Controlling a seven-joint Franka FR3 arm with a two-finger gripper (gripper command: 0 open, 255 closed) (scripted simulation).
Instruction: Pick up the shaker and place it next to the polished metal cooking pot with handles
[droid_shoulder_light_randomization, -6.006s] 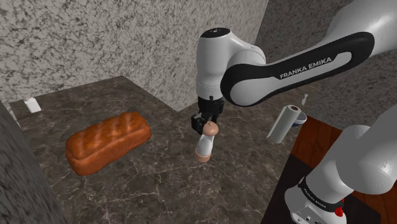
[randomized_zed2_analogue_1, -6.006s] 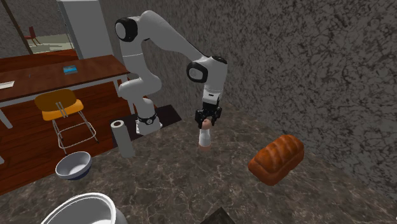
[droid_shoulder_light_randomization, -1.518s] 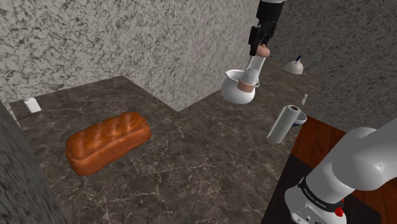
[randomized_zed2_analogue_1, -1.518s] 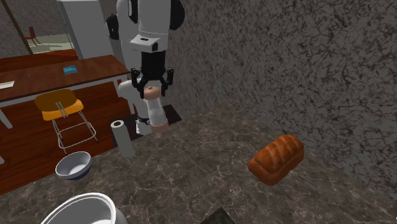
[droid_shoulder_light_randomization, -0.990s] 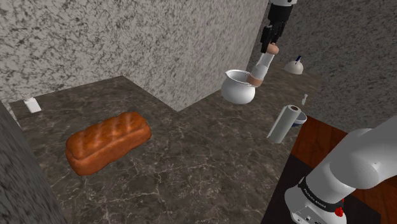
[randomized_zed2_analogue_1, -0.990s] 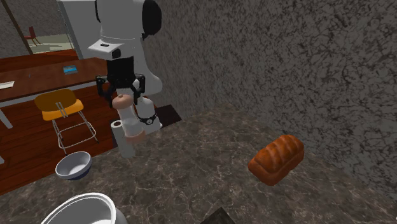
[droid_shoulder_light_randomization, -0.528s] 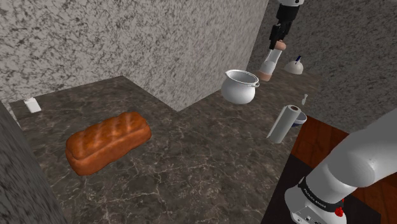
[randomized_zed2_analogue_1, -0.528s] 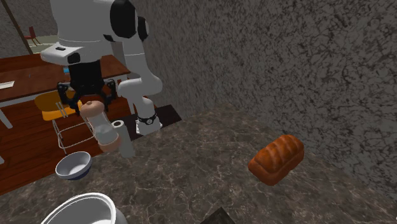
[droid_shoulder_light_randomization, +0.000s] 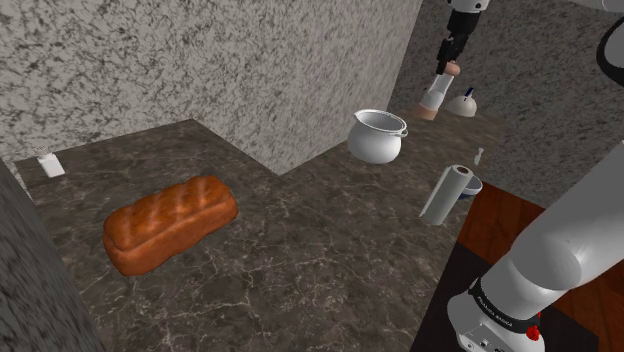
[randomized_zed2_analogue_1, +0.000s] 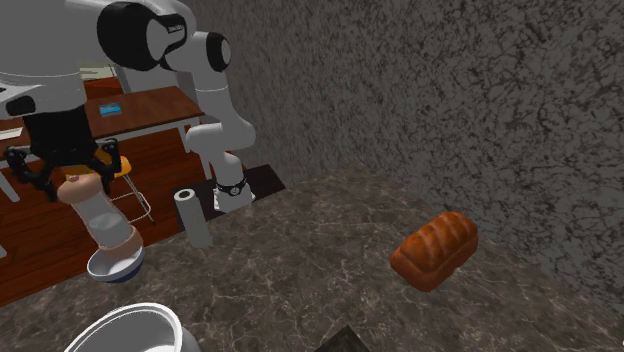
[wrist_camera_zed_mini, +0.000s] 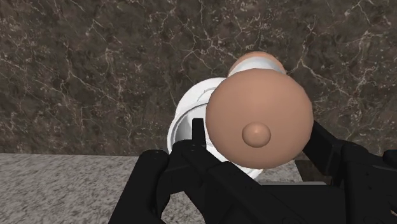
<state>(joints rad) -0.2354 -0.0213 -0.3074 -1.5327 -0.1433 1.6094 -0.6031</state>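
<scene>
Claw (droid_shoulder_light_randomization: 447, 57) gripped shaker (droid_shoulder_light_randomization: 434, 97) by its tan cap. Shaker hung tilted over bench (droid_shoulder_light_randomization: 330, 232), at 2 o'clock from white pot (droid_shoulder_light_randomization: 377, 137) in shoulder view. From the wrist, cap hid most of its body. Open bench around pot.

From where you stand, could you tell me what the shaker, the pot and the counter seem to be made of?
The shaker: matte white body, tan cap and base; perhaps ceramic with wood. The pot: plain whitish grey, faint sheen, hardly metallic. The counter: dark brown with pale veins, like polished marble.
</scene>
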